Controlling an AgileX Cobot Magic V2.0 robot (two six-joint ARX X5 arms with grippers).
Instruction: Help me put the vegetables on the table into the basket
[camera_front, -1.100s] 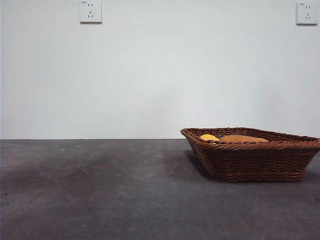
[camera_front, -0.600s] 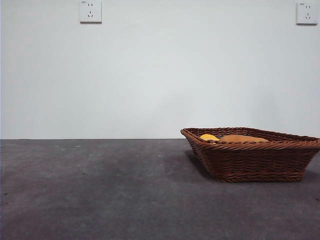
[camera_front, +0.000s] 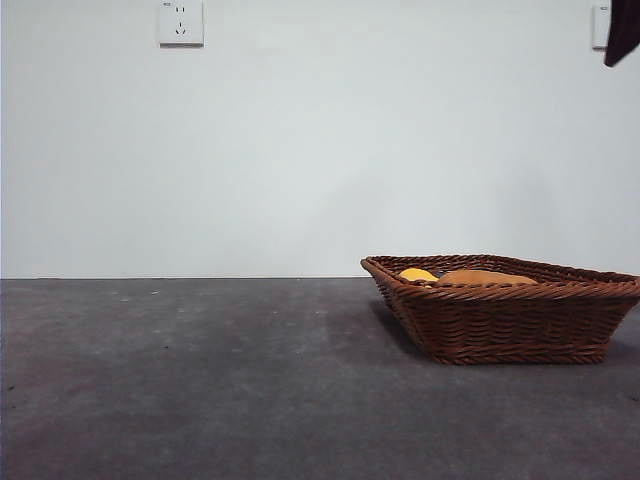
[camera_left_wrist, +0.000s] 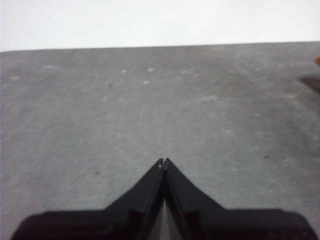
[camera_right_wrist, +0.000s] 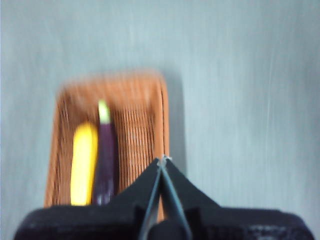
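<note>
Lying in the basket (camera_right_wrist: 145, 110), corn (camera_right_wrist: 83, 162) and eggplant (camera_right_wrist: 105, 157), far below the right fingers (camera_right_wrist: 173, 190).

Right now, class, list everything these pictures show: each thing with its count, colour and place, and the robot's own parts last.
basket: one, dark brown wicker, standing on the table at the right of the front view.
corn cob: one, yellow, lying in the basket beside the eggplant.
eggplant: one, dark purple with a green stem, lying in the basket.
potato: one, brown, in the basket, its top showing above the rim.
table: one, dark grey.
wall sockets: two, white, high on the white wall.
left gripper: one, black, shut, above bare table.
right gripper: one, black, shut, high above the basket's edge.
</note>
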